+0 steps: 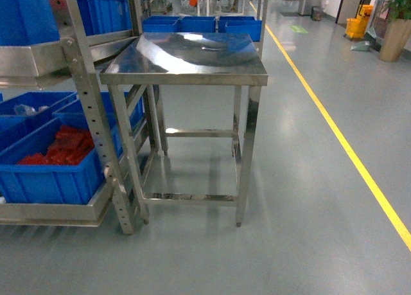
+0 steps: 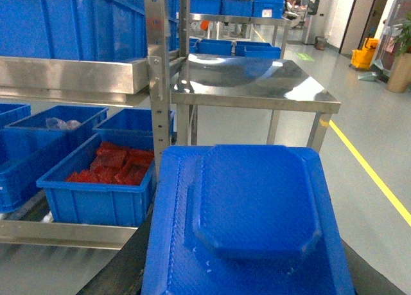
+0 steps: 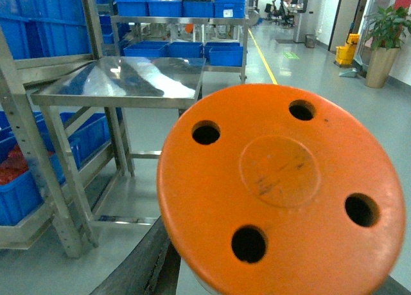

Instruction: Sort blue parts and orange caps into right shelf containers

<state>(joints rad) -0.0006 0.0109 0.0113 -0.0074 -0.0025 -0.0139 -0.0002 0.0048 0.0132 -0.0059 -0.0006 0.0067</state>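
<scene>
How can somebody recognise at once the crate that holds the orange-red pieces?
Find the steel shelf rack left of the shiny steel table. On its bottom level, the front blue crate is the one; only it holds orange-red pieces.

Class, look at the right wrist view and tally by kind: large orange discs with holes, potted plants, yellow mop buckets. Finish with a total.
Orange disc: 1
Potted plant: 1
Yellow mop bucket: 1
Total: 3

No legible txt (labels too blurry).
</scene>
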